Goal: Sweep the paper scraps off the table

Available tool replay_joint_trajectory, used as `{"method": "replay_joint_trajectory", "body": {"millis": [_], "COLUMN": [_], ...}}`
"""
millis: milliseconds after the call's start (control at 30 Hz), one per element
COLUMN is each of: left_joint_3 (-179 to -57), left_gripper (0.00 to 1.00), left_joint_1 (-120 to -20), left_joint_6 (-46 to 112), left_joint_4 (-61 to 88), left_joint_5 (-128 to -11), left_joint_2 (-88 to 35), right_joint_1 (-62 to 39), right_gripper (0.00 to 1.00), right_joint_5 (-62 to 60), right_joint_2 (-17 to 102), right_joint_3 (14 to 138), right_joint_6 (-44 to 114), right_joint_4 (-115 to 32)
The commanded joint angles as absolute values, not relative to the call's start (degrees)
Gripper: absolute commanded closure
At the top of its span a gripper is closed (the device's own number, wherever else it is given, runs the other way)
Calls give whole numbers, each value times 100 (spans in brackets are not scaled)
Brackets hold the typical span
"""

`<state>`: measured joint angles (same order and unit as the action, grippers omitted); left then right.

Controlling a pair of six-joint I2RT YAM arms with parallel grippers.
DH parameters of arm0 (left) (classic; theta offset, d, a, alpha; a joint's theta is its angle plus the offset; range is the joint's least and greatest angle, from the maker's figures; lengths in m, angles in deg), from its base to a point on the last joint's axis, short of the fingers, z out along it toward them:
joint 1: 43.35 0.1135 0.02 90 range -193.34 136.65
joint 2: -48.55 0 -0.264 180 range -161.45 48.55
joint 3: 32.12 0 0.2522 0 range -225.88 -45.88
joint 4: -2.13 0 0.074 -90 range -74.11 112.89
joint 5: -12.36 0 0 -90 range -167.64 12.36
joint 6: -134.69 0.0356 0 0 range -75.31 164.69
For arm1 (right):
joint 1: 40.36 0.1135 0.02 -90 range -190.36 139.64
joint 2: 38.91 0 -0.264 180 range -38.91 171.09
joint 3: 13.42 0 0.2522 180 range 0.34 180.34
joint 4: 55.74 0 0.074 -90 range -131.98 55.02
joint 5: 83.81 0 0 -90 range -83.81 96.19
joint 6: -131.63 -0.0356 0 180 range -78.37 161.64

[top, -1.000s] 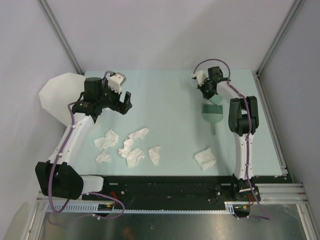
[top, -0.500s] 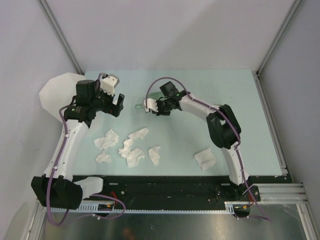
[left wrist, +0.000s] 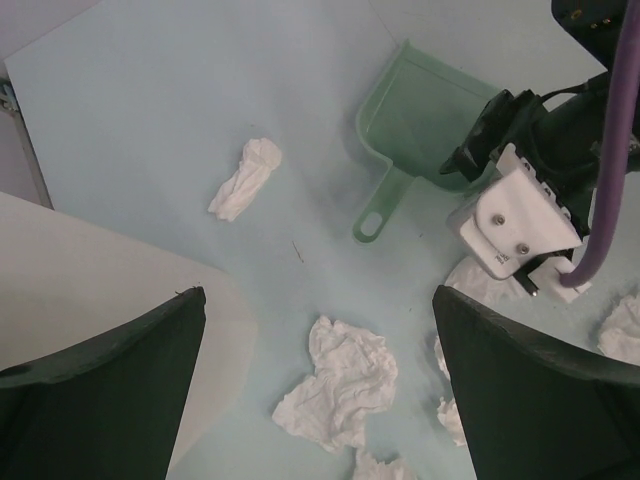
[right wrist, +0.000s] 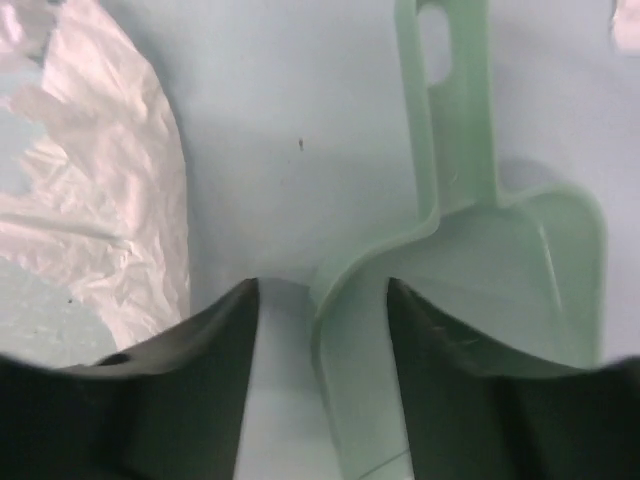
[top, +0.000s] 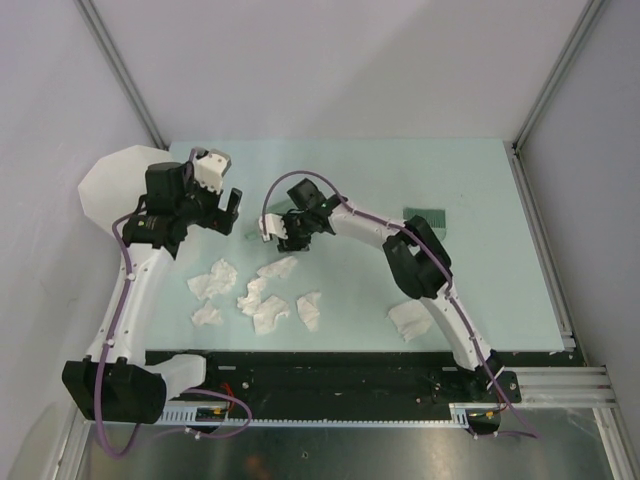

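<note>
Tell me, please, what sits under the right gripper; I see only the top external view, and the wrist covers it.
Observer: A green dustpan lies on the table; the left wrist camera shows it.
Operator: Is it clamped?
Observer: No. The right gripper has its fingers apart, astride the pan's side wall.
Operator: Is anything in the pan?
Observer: Nothing that the wrist views show; its inside looks bare, and the paper scraps lie outside it.

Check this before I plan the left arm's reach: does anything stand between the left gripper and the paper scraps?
Nothing visible does. Only bare table shows between the open left gripper and the paper scraps. The green dustpan, with the right gripper at its rim, lies off to the side.
</note>
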<state>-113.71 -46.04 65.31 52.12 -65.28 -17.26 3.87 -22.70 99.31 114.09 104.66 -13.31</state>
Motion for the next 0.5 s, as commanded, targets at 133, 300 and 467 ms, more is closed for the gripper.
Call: {"method": "replay_joint_trajectory", "body": {"millis": [133, 300, 467], "left_joint_3": [-11391, -11452, -11505], "left_gripper": [0, 0, 0], "left_joint_1": [-4572, -4642, -4809], "left_joint_6": [6561, 6543, 6552], "left_joint_4": [5201, 5201, 5201], "left_joint_5": [-5946, -5646, -5628], "left_joint_2": [-1667, -1684, -1755], "right_joint_1": [438, 184, -518], "right_gripper": [0, 0, 1], "right_joint_5": [-1187, 572, 1639], "right_joint_2": [8171, 6704, 6200], "right_joint_3": [9618, 8823, 8360], "right_joint_6": [8266, 6258, 3547], "right_joint_4": [-4279, -4534, -1749]}}
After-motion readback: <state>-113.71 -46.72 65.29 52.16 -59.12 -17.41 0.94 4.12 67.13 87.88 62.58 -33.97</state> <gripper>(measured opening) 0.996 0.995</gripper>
